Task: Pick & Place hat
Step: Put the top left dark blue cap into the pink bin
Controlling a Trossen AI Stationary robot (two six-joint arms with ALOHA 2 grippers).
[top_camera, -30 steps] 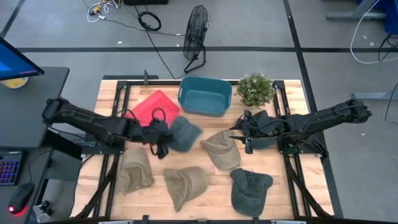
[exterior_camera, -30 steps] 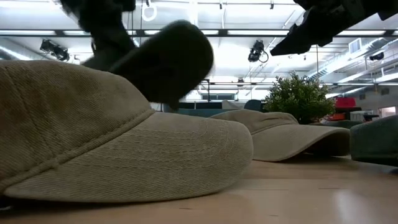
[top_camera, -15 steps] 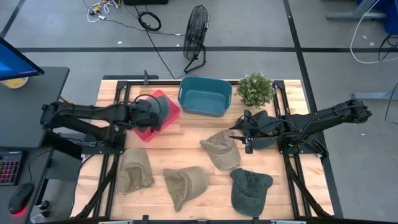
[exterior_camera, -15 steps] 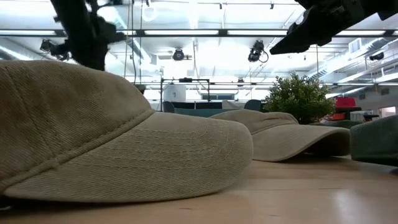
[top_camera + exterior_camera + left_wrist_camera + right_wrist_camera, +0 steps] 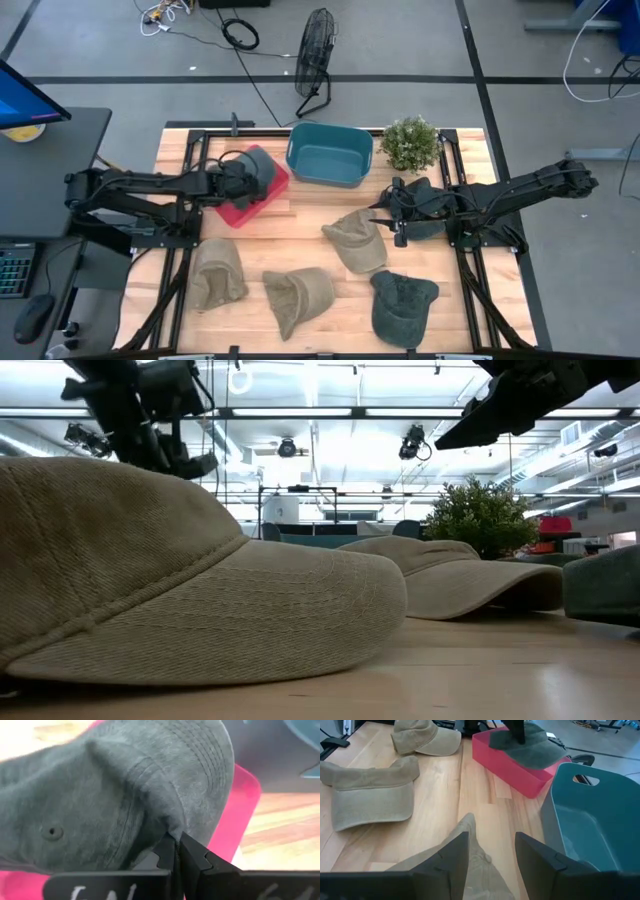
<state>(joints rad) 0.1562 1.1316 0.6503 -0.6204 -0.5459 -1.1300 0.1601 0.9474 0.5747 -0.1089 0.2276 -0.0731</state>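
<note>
Left gripper [image 5: 243, 183] clamps grey hat [image 5: 258, 170] over red bin [image 5: 262, 193], upper left of surface [image 5: 300, 230]; right gripper [image 5: 383, 215] part open, centre-right.

The wooden table [image 5: 300, 225] carries a red bin [image 5: 232, 172] at far left, a teal bin [image 5: 329, 154] beside it at far centre, and a potted plant [image 5: 411, 143] at far right. Three tan caps lie nearer: one at near left [image 5: 217, 272], one at near centre [image 5: 297, 296], one mid-table [image 5: 356, 240]. A dark green cap [image 5: 401, 306] lies near right.
</note>
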